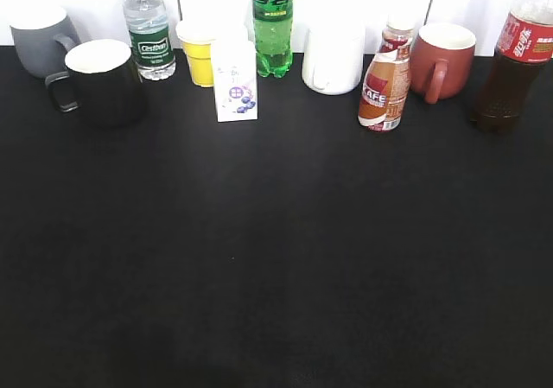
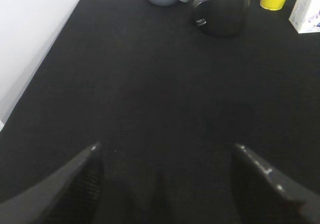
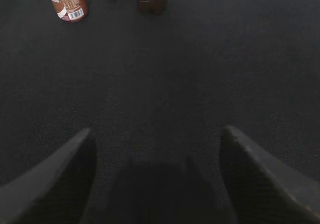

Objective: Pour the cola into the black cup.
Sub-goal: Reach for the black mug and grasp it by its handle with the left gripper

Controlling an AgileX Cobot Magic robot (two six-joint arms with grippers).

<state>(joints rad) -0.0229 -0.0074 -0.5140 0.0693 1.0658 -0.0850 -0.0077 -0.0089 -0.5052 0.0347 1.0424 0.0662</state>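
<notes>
black worktop (image 1: pixel 276 258), matte cloth surface, white wall behind; all items stand upright in one row along the far edge. from the left in the exterior view: grey mug (image 1: pixel 39 41), at the far left corner; black cup (image 1: pixel 104 81), glossy, white inside, handle turned left, just in front of and beside the grey mug, mouth up; clear water bottle (image 1: pixel 149 38) with green label, just right of the black cup; yellow cup (image 1: pixel 199 53); small white carton (image 1: pixel 235 81) with blueberry print, set slightly forward of the yellow cup; green soda bottle (image 1: pixel 273 23); white mug (image 1: pixel 333 58); small brown "kafe" bottle (image 1: pixel 385 81), set forward of its neighbours; reddish-brown mug (image 1: pixel 441 60), handle toward the camera; the cola (image 1: pixel 514 64), dark liquid, red label, at the far right end, top cut off by the frame edge, well apart from the black cup with the whole row between them. left claw (image 2: pixel 165 179): spread wide, nothing between its fingers, high over bare worktop, well short of the black cup ahead of it. right claw (image 3: pixel 157 169): spread wide, holding nothing, over bare worktop, with the cola's base at the top of its wrist view, well apart.
</notes>
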